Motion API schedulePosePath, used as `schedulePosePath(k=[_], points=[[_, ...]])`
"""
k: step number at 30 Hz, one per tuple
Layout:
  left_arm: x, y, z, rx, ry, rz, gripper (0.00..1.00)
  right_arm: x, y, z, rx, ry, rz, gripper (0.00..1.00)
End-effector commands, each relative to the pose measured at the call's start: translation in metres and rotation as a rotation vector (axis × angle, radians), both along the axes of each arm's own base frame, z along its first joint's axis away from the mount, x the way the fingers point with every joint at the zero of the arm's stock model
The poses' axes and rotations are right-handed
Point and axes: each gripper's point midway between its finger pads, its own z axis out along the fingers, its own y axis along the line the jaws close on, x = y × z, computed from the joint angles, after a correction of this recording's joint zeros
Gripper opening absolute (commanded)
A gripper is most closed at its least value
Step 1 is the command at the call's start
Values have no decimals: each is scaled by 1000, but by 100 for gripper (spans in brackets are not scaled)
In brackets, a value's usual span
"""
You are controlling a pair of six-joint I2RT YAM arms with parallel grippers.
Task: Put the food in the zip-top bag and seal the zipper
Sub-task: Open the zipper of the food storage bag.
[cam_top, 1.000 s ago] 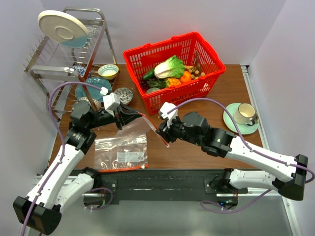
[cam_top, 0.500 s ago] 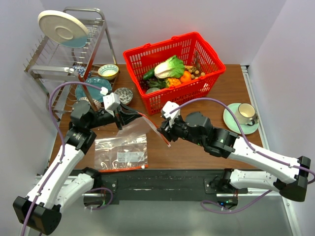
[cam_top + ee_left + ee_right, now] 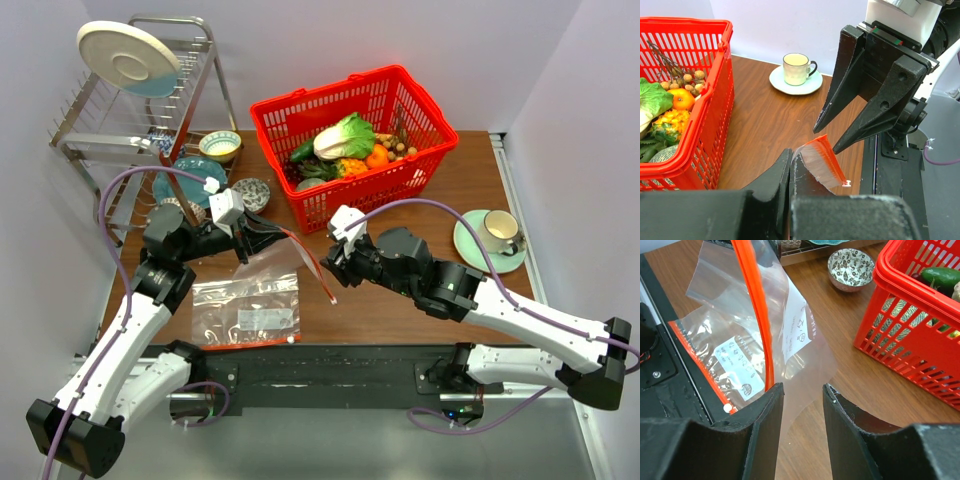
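Zip-top bag (image 3: 777,295) hangs lifted off the table (image 3: 470,175), pinched at its mouth by my left gripper (image 3: 790,161). Its jaws are clenched on the plastic just beside the zipper (image 3: 752,300). I read that as holding one lip up so the other can be drawn away.

My right gripper (image 3: 802,390) faces it with jaws spread and nothing in them. The red-orange strip runs down just outside its left finger, not between the pads, so there is no hold on that side yet. The white tab (image 3: 846,184) dangles at the strip's free end, just under the right fingers.

A second bag (image 3: 248,312) lies flat beneath the held one, toward the arm bases. Beyond both grippers stands the red basket (image 3: 395,185), holding all the food: napa cabbage (image 3: 345,135), cucumber (image 3: 940,276) and brown nuts (image 3: 687,77). None of it is bagged.

Bare wood between the right fingers and the basket wall gives me swing room, though it's tight. A patterned bowl (image 3: 850,267) sits past the left gripper, and the cup and saucer (image 3: 495,235) are well off to the right.
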Motion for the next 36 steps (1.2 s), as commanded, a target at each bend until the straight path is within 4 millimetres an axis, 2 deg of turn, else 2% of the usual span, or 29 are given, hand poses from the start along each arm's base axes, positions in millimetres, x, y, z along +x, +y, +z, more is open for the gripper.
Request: schedulePosePath(k=[1, 7, 15, 23, 27, 36], points=[[-2, 1, 8, -14, -31, -9, 0, 3, 3, 21, 46, -40, -6, 41], [0, 0, 6, -11, -22, -5, 0, -5, 8, 25, 67, -31, 45, 42], [0, 1, 7, -12, -26, -1, 0, -12, 5, 32, 90, -40, 76, 42], [-1, 1, 7, -12, -28, -7, 0, -4, 13, 19, 51, -27, 57, 42], [-1, 1, 7, -12, -28, -5, 0, 0, 15, 21, 49, -37, 46, 41], [-3, 1, 8, -13, -35, -10, 0, 3, 13, 22, 43, -46, 28, 33]])
